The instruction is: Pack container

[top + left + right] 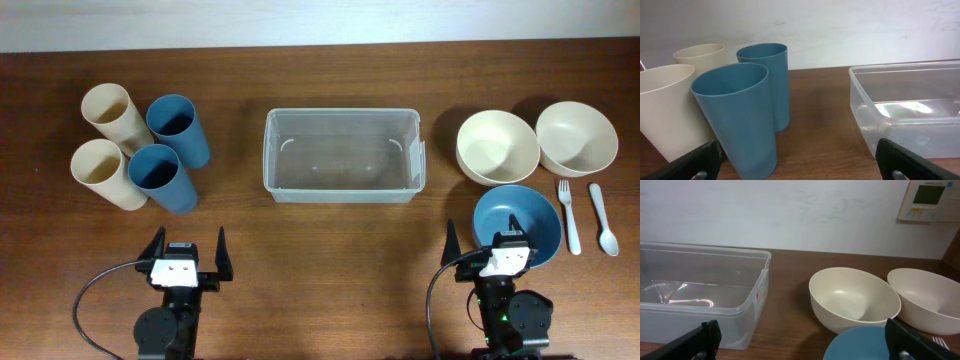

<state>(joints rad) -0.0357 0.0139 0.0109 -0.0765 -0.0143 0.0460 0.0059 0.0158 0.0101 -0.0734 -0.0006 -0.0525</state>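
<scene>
My left gripper (188,240) is spread wide and holds nothing, raised above the near edge of the table (330,265). The blue cups (178,130) and cream cups (108,172) stand ahead of it, to the left. My right gripper (488,240) is equally wide and unloaded, and the blue bowl (517,215) sits just ahead between its fingers. Two cream bowls (497,147) sit beyond that, with a fork (569,215) and spoon (603,218) beside the blue bowl. The container (340,196) stands mid-table between cups and bowls, well apart from both grippers.
</scene>
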